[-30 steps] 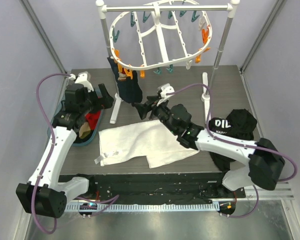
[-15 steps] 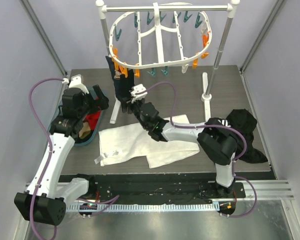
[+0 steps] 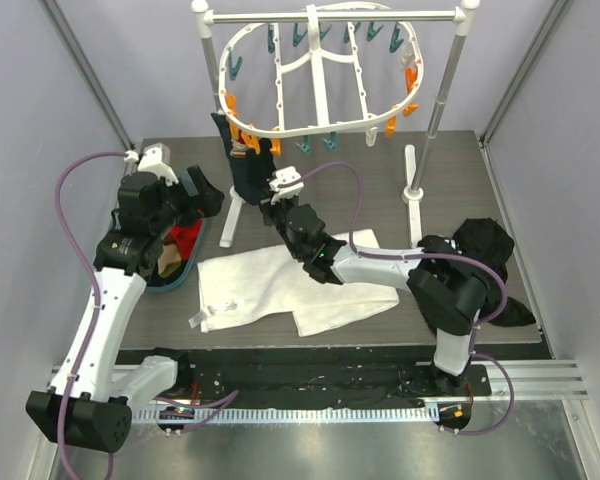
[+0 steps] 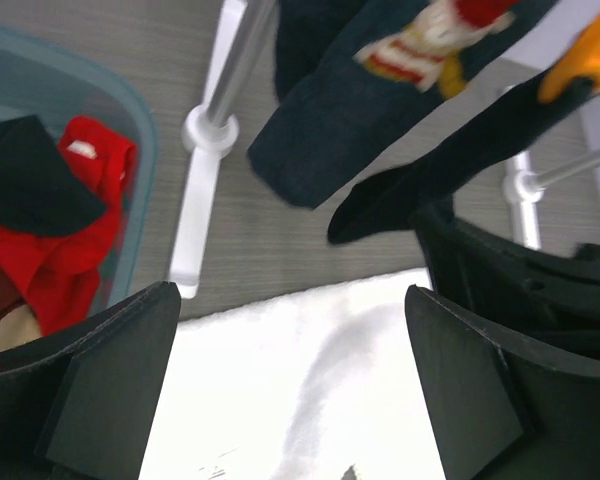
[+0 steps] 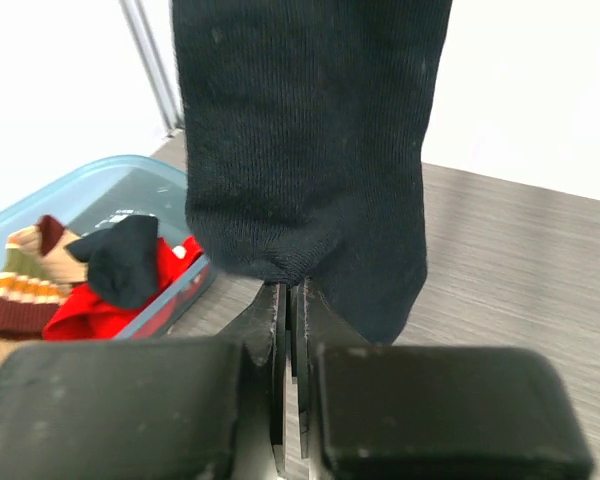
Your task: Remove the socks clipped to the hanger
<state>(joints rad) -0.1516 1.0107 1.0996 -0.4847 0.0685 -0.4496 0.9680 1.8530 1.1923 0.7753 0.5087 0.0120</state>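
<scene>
Two dark socks hang from orange clips at the left end of the white oval hanger (image 3: 310,128): a navy sock (image 4: 330,130) with a red and cream pattern, and a black sock (image 5: 300,150). In the top view the pair of socks (image 3: 248,172) hangs beside the rail's left pole. My right gripper (image 5: 290,292) is shut, its tips pinching the puckered toe of the black sock from below; in the top view the right gripper (image 3: 264,205) sits just under the pair. My left gripper (image 3: 208,198) stands open to the left, empty, and in its own view the left gripper (image 4: 290,400) hovers over the white cloth.
A teal bin (image 3: 180,275) at the left holds red (image 5: 90,310), striped tan (image 5: 20,290) and black socks. A white cloth (image 3: 280,285) lies mid-table. The grey rail (image 3: 330,16) carries the hanger, its left foot (image 4: 205,200) beside the bin. A black garment (image 3: 485,250) lies at the right.
My right arm has moved a little left and down at the hanging socks, and its jaws have closed on the black sock's toe. The left arm has hardly moved.
</scene>
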